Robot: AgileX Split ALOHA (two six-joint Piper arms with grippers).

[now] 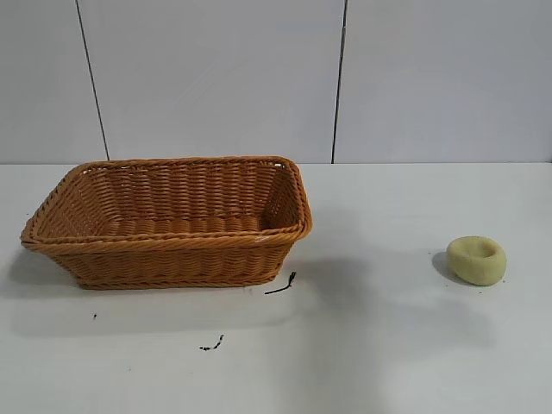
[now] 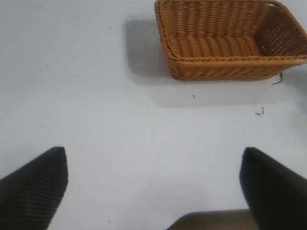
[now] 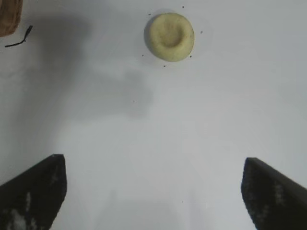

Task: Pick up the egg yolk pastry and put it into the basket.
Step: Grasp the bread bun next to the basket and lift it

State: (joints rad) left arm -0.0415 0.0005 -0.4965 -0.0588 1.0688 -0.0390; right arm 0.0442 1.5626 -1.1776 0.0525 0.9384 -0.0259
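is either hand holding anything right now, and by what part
Nothing is held. The left hand and right hand are both open over bare table. The pastry sits alone on the table, apart from the basket.

No readable text, label, brand, number or sign is showing in any view. The basket (image 1: 172, 226) is carrying no tag or lettering, the pastry (image 1: 476, 260) is showing no stamp or print, and the small dark marks (image 1: 280, 285) lying on the table (image 1: 388, 345) near the basket are forming no letters or digits.
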